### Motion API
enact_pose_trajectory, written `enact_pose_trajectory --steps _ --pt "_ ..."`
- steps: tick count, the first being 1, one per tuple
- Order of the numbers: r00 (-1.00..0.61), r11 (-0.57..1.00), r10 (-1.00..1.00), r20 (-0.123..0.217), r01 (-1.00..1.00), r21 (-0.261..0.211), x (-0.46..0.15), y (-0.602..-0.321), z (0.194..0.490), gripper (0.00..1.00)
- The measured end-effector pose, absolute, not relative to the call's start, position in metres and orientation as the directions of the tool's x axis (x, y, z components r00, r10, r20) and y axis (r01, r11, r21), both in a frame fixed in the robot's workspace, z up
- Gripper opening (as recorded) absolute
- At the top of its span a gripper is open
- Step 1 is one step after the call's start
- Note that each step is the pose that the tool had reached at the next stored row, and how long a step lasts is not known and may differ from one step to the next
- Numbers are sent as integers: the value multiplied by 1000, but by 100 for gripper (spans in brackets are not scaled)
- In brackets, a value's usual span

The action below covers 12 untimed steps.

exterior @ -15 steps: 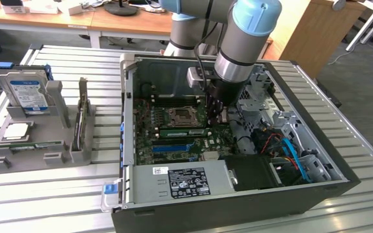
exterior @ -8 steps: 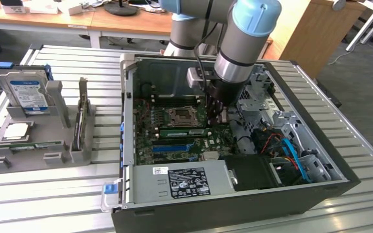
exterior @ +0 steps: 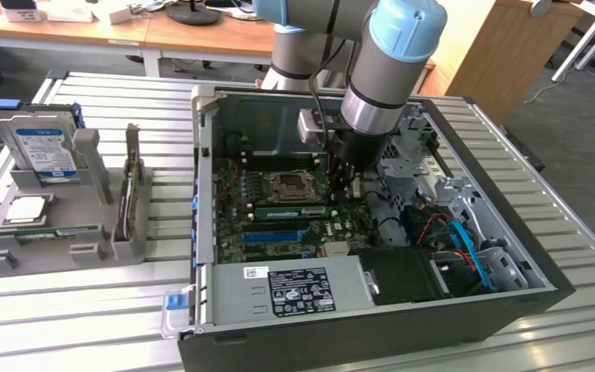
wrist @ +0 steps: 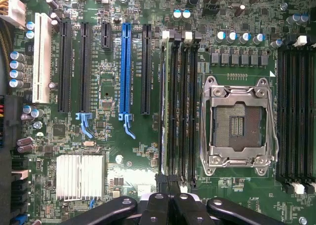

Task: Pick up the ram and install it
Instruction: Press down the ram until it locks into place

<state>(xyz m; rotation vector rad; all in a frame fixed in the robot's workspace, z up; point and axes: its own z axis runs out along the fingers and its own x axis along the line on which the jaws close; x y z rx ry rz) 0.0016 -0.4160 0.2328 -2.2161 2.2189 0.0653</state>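
- Claw is fully closed and down inside the PC case. I can't see anything clamped in it.
- Ram lies in the slot just beside the CPU socket, on the motherboard.
- In the exterior view the ram runs out toward 8 o'clock from the claw, which is at its near end.
- Risk: pushing on one end only could leave the stick tilted with the far latch open.
- Risk: an off-line push would load the slot and board.
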Motion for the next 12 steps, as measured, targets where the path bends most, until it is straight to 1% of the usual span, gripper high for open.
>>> enact_pose_trajectory --steps 12 --pt "-2 1 -999 -33 -1000 26 2 -415 232 11"
